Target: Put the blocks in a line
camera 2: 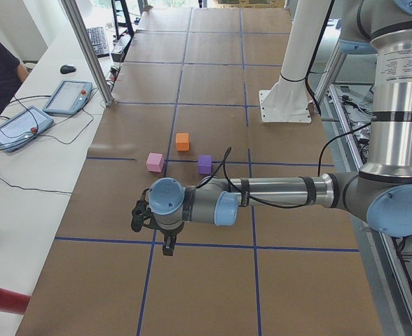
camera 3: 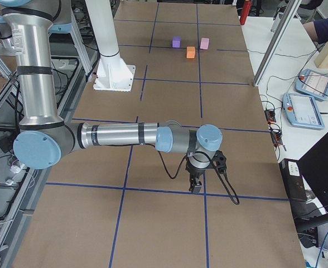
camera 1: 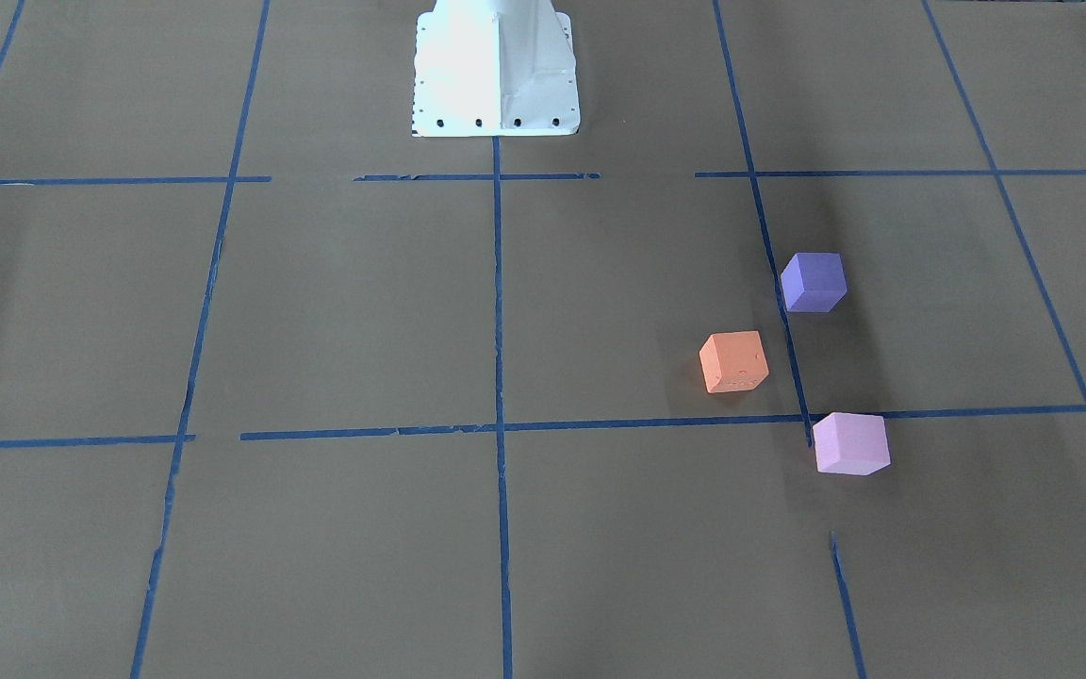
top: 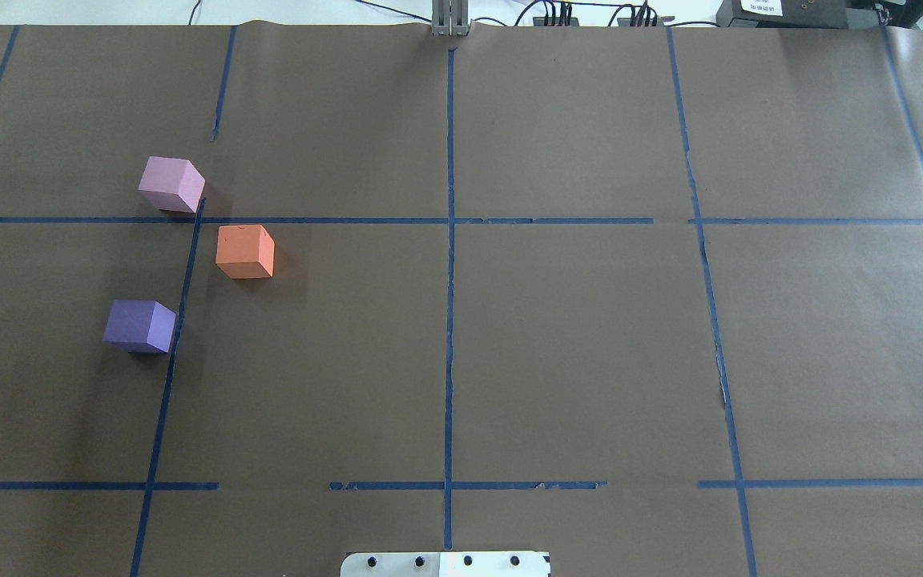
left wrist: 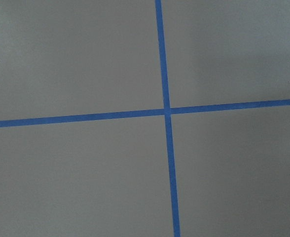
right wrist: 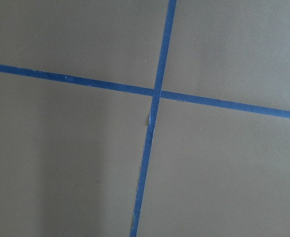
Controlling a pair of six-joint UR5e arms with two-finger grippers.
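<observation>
Brown paper covers the table (top: 574,344), which is ruled into a grid by blue tape lines (top: 449,320). All three foam cubes sit apart from one another on the robot's left side, near one tape crossing. The pale pink block (top: 171,184) is farthest from the robot and its corner touches the crossing. The orange block (top: 245,251) lies nearer, offset toward the table's middle. The purple block (top: 139,325) is nearest the robot, just outside the lengthwise tape. Together they form a bent row running away from the robot, with orange out of line. Cubes have no long axis, and each is turned slightly off the grid. The left fingers (camera 2: 168,248) and right fingers (camera 3: 196,187) hang well away from the blocks, over bare tape crossings, and I cannot tell whether either pair is spread or pressed together. Likely risks are fingers closing across a skewed cube's corners and twisting it, or a descending arm bumping a neighbouring block further out of line.
</observation>
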